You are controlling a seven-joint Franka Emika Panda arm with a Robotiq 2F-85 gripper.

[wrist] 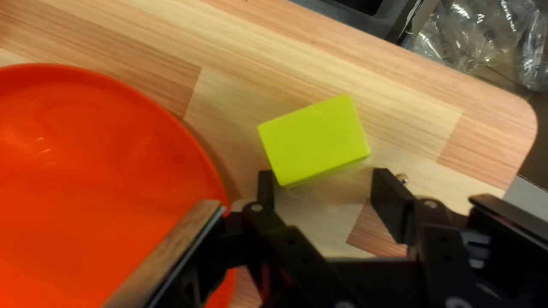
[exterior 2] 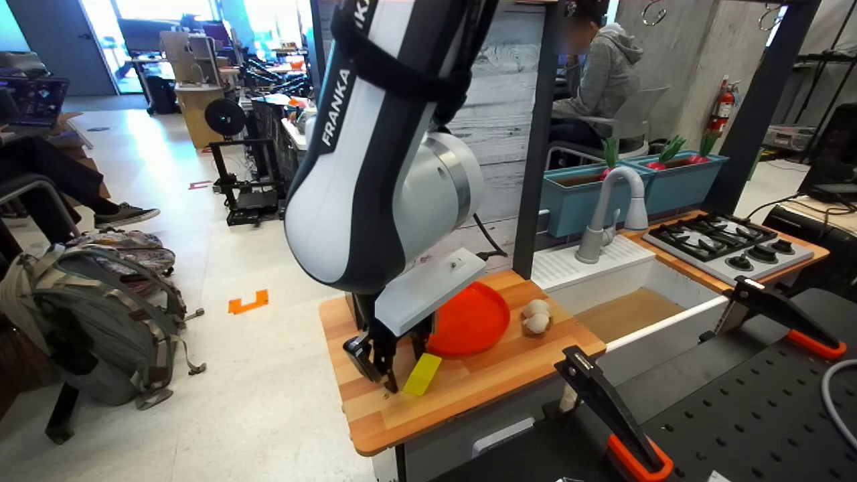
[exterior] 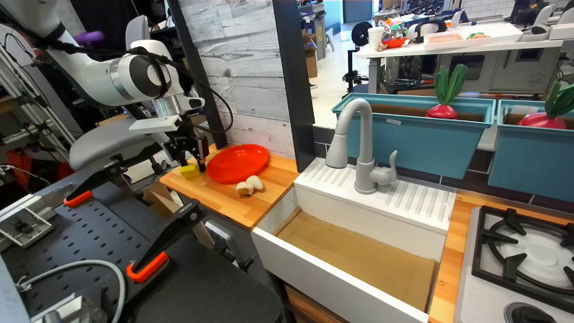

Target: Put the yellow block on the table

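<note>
Two teal planters [exterior: 412, 146] hold radishes [exterior: 441, 111]; cardboard [exterior: 354, 260] lines the sink [exterior: 314, 278]; gripper [wrist: 326, 188] spread near yellow block [wrist: 314, 141]

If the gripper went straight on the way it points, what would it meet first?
Probably the table: the gripper points down at it, beside the yellow block. Depth is unclear, so the gripper may brush the block first.

In the wrist view, the red-orange dish [wrist: 94, 171] is cut off at left and bottom and partly covered by the jaws; whether the yellow block [wrist: 314, 141] is touched by them cannot be told. The desk [wrist: 239, 98] is cropped there at top and left. In both exterior views the arm [exterior 2: 375, 134] is cropped above; in an exterior view the face [exterior 2: 577, 37] of a seated person [exterior 2: 606, 77] is blurred.
</note>
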